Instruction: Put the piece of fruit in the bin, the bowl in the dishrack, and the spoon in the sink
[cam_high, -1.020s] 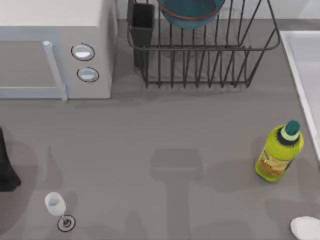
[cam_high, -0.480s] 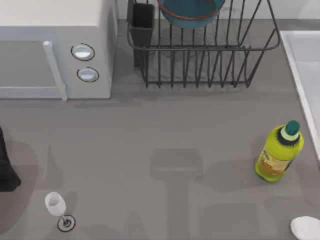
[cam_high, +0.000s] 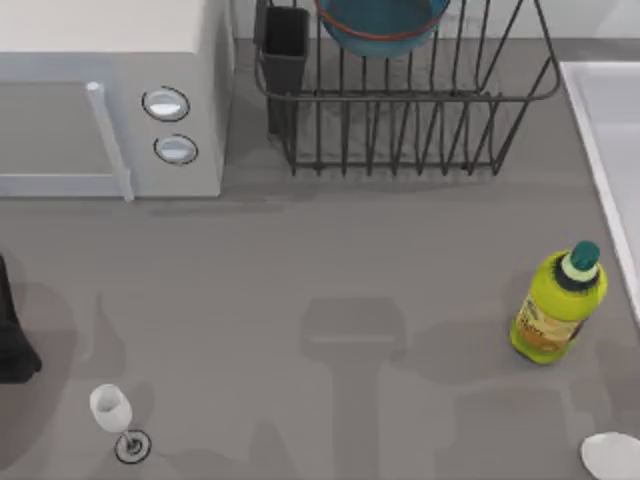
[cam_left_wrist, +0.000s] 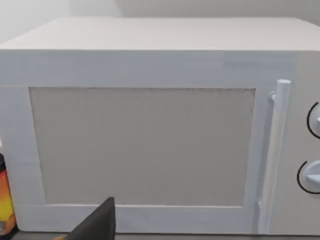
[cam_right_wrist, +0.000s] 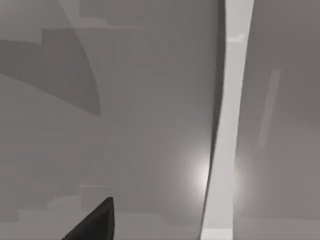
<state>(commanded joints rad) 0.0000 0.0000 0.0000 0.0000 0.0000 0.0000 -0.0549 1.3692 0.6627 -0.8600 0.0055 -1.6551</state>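
Top view: the bowl (cam_high: 381, 24) is seen standing in the dishrack (cam_high: 405, 95) at the far edge of the grey bench (cam_high: 320, 280), beside a white microwave (cam_high: 110, 100) on the left. The pale rim of the sink (cam_high: 600, 170) is seen along the right edge, with a green bottle (cam_high: 557, 305) near it. A wine glass (cam_high: 113, 415) stands at the near left, and a white rounded shape (cam_high: 612, 455) sits at the near right corner. The microwave's door and handle are shown close up in the left wrist view, along with one dark finger (cam_left_wrist: 95, 225) of the left end effector; its grip cannot be told. In the right wrist view, the sink's rim (cam_right_wrist: 227, 125) is crossed above grey bench, and the right end effector's grip cannot be told either.
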